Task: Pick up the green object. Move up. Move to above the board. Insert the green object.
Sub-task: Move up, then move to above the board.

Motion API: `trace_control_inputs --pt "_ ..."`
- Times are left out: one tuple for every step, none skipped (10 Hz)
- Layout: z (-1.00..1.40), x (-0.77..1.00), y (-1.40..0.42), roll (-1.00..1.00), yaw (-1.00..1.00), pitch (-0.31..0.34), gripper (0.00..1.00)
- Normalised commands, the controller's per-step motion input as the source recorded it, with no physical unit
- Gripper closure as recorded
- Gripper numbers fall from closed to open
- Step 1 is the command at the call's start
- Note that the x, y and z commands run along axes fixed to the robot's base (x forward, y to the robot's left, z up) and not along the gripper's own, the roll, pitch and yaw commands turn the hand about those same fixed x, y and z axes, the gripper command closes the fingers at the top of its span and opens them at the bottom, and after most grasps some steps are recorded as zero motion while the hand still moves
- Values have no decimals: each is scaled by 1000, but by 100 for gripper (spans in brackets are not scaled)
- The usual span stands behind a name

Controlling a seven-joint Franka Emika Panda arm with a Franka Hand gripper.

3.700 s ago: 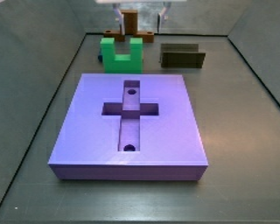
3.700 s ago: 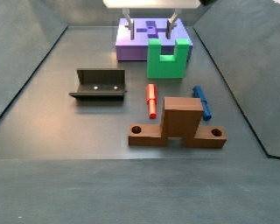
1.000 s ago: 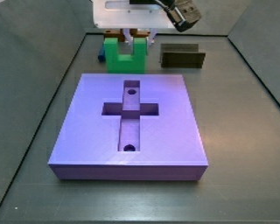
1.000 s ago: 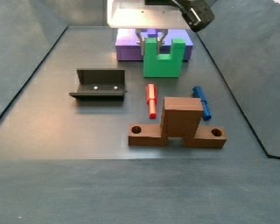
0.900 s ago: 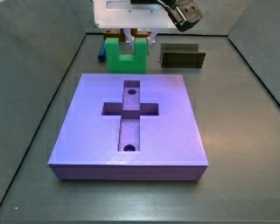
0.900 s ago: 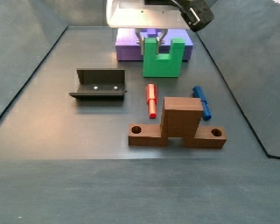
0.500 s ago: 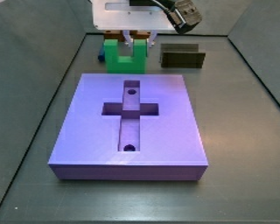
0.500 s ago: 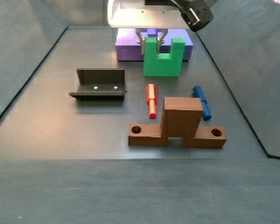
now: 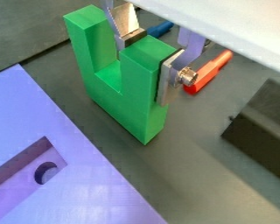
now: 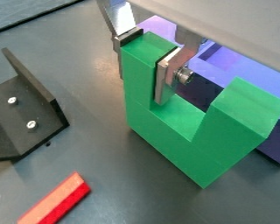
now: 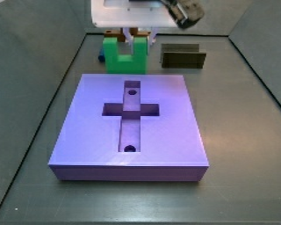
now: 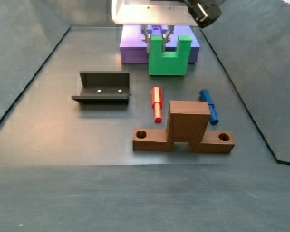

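The green object (image 9: pixel 116 83) is a bright green U-shaped block, also seen in the other wrist view (image 10: pixel 189 131). My gripper (image 9: pixel 149 52) is shut on one of its upright prongs, a silver finger on each side, as the other wrist view shows too (image 10: pixel 146 59). In both side views the gripper (image 11: pixel 136 37) (image 12: pixel 172 38) holds the green object (image 11: pixel 123 54) (image 12: pixel 169 62) upright, just off the floor beside the board. The lavender board (image 11: pixel 167 132) (image 12: pixel 135 47) has a cross-shaped recess and two round holes.
The dark fixture (image 12: pixel 102 88) (image 11: pixel 183 57) (image 10: pixel 20 105) stands beside the green object. A red peg (image 12: pixel 158 102) (image 9: pixel 206 72), a blue peg (image 12: pixel 209 102) and a brown T-shaped block (image 12: pixel 188 127) lie beyond it, away from the board. Tray walls ring the floor.
The gripper came down from above and shut on a prong of the green object. In the last second the block has risen slightly.
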Motion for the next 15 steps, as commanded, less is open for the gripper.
trace_control_inputs --pt "760 37 -29 -3 -56 12 100" --pt "430 17 -12 -9 -45 41 100" --pt "179 40 -9 -17 -33 21 100" --pt "1400 0 0 0 0 0 100" --pt "1400 -16 3 1 10 18 100" --pt "1400 -47 0 -12 8 19 100" --pt "1400 5 -6 -23 3 17 100" --pt "1400 46 -4 -26 2 60 100" --pt "781 27 -5 -29 -1 86 100" --pt "273 29 -3 -37 -3 64 100" --pt "360 -54 -1400 70 -135 370 100" --pt "356 -62 -1400 120 -102 365 100" --pt "366 -44 -1400 137 -53 324 100" --pt "347 41 -1400 60 -13 222 100" --pt "227 55 -926 48 -4 194 100"
